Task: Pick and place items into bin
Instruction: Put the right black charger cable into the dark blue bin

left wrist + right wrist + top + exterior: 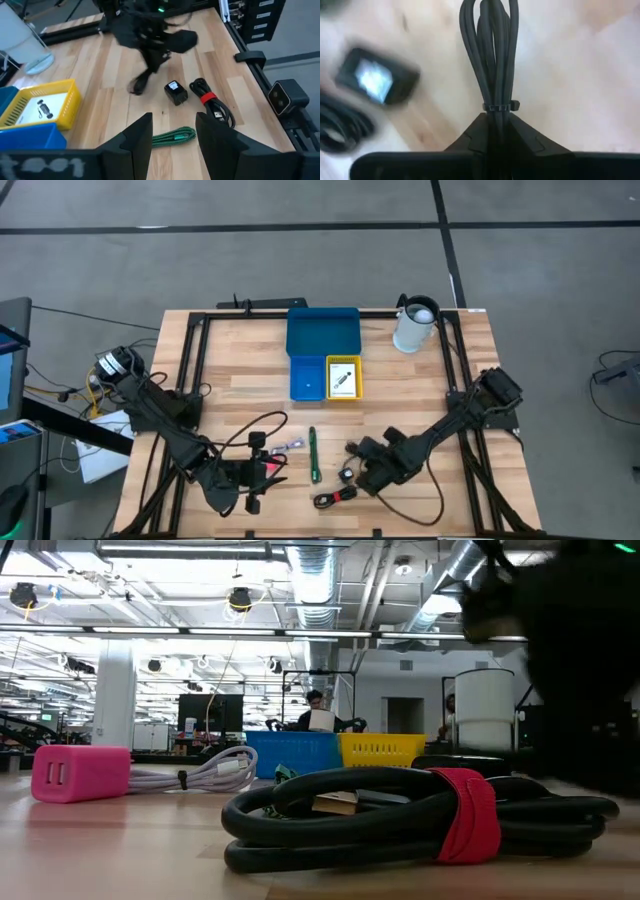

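My right gripper (362, 453) is shut on a black cord bundle (490, 55) tied with a zip tie. My left gripper (172, 120) is open and well above the table. A green pen (172, 136) lies on the table beyond its fingers, untouched. A pink-red block (80, 772) with a grey cord (205, 772) rests on the table beside that gripper. A coiled black cable with a red strap (335, 497) and a tiny black piece (176, 92) lie near the front edge. The bin has a wide blue tray (322, 332), a small blue bin (306, 378) and a yellow bin (343, 377) holding a white card. My right gripper pinches the black cord bundle between its two fingers at one end, just behind the zip tie (500, 106), with the fingers lying along the cords. The looped far end (487, 15) sticks out past the fingertips over the table; whether it touches the wood cannot be told.
A white pitcher (415, 325) stands at the far right of the table, beside the blue tray. A black rail frame (190, 370) runs along the table's sides. People sit far back in the room (318, 710). Bare wood lies between the bin and the loose items.
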Tool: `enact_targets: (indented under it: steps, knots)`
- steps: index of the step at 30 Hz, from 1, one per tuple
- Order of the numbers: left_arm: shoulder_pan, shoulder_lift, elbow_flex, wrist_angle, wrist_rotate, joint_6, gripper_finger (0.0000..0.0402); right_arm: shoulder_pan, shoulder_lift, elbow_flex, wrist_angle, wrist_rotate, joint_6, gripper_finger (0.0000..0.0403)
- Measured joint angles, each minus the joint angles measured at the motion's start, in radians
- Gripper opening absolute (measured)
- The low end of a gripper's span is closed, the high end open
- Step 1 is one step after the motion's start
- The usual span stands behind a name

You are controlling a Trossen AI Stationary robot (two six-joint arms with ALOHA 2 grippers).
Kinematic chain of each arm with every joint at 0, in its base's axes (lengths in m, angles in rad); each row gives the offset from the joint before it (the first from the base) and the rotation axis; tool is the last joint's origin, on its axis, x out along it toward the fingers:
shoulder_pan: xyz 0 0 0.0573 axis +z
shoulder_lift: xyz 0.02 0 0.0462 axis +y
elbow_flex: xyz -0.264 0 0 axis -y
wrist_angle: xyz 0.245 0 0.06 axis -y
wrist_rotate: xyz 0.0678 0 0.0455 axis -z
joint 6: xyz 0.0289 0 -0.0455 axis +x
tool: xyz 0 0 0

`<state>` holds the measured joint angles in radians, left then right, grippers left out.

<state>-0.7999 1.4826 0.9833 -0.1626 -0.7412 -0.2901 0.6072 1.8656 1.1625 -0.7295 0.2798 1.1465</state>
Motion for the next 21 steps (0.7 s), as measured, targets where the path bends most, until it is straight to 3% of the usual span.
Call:
enact_targets:
  steps: [6,11,17,21]
  knots:
    - [0.000,0.000,0.000,0.008,-0.068,0.020,0.0142,-0.059,-0.109,0.001,-0.171,0.108,-0.064,0.0037]
    - [0.005,-0.024,0.000,0.007,-0.097,0.063,0.0142,-0.189,-0.229,0.001,-0.234,0.237,-0.259,0.0037]
    - [0.005,-0.080,0.000,-0.027,-0.094,0.162,0.0142,-0.452,-0.352,0.002,-0.130,0.269,-0.644,0.0037]
    - [0.010,-0.114,0.000,-0.070,-0.115,0.228,0.0142,-0.651,-0.387,0.002,0.018,0.192,-0.890,0.0037]
